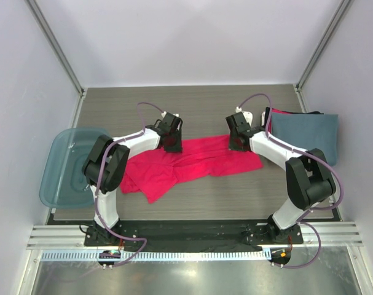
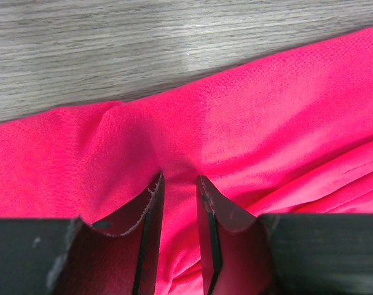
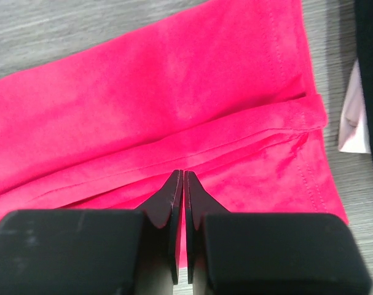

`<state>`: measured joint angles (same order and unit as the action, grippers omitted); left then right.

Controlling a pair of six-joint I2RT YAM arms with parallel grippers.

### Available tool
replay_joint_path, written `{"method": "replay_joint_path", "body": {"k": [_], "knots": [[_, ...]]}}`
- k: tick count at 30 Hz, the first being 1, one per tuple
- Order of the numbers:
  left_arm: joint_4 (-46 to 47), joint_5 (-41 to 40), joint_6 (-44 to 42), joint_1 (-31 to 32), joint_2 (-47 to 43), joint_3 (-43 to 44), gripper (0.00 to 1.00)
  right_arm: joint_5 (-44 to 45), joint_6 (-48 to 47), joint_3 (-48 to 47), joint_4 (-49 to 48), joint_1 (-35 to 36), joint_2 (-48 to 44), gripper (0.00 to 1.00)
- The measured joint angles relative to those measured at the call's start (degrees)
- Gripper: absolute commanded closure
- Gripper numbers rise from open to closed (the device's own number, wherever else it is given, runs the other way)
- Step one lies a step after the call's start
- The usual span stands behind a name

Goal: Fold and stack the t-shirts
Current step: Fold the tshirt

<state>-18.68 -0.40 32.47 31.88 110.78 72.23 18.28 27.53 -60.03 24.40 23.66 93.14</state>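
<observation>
Since left gripper (image 2: 180,179) stands part open at pink tee (image 1: 198,161) and right gripper (image 3: 184,173) hovers empty above a fold, it's mid-fold; next, move the right one left toward the still left one.

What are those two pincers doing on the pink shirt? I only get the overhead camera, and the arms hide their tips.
Observer: On the left wrist camera, the left pincer is part open over the pink t-shirt, with nothing pinched in its grip.
Visitor: And the other one?
Observer: The right wrist camera shows the right pincer closed almost completely, with just a sliver of pink in the slit.
Visitor: Which part of the shirt is it over?
Observer: It hovers above flat pleats of cloth, and a stitched hem runs just to its right, near the shirt's edge.
</observation>
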Motion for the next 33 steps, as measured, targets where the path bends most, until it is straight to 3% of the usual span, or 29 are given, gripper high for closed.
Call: {"method": "replay_joint_path", "body": {"k": [6, 17, 33], "knots": [[0.04, -0.02, -0.02, 0.0, -0.02, -0.02, 0.7, -5.62, 0.11, -2.56, -0.02, 0.72, 1.46, 0.88], [0.04, 0.26, -0.02, -0.09, 0.0, -0.02, 0.7, -14.95, 2.8, -9.66, -7.19, 10.29, 10.51, 0.92], [0.33, 3.61, 0.0, -0.68, 0.22, 0.0, 0.73, -23.45, 5.4, -10.99, -13.7, 11.43, 17.64, 0.94]]}}
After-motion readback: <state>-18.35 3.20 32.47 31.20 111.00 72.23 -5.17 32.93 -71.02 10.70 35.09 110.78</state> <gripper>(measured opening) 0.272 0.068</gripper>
